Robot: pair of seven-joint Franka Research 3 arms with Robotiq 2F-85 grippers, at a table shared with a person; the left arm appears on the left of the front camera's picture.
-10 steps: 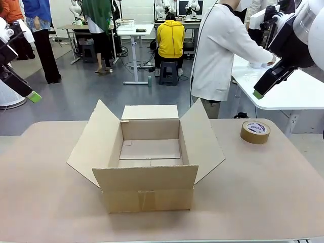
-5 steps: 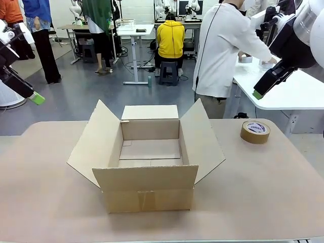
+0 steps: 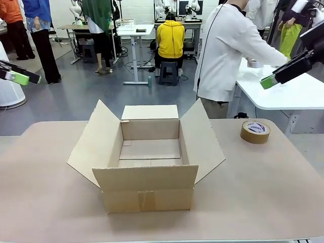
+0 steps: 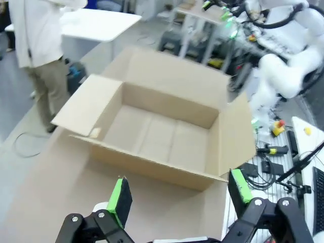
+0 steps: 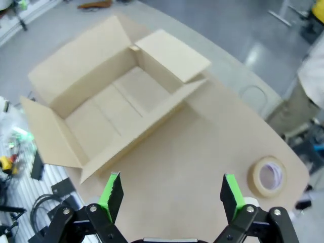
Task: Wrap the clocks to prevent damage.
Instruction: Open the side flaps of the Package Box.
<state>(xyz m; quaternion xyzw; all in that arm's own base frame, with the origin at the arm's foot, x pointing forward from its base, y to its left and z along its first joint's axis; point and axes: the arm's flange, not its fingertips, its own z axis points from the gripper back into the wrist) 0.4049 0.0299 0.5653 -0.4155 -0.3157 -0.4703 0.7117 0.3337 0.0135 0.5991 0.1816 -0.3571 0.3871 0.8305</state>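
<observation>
Right wrist view: cardboard box [image 5: 119, 104] beyond wide-spread right claw [image 5: 170, 191], well apart.

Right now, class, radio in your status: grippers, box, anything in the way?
Left gripper and right gripper open, holding nothing. Cardboard box on table, flaps open. Tape roll to its right, apart.

Left gripper [image 4: 179, 190], held high at the robot's left, green-padded fingers spread wide; right gripper [image 5: 170, 193], held high at its right, fingers likewise spread wide.
</observation>
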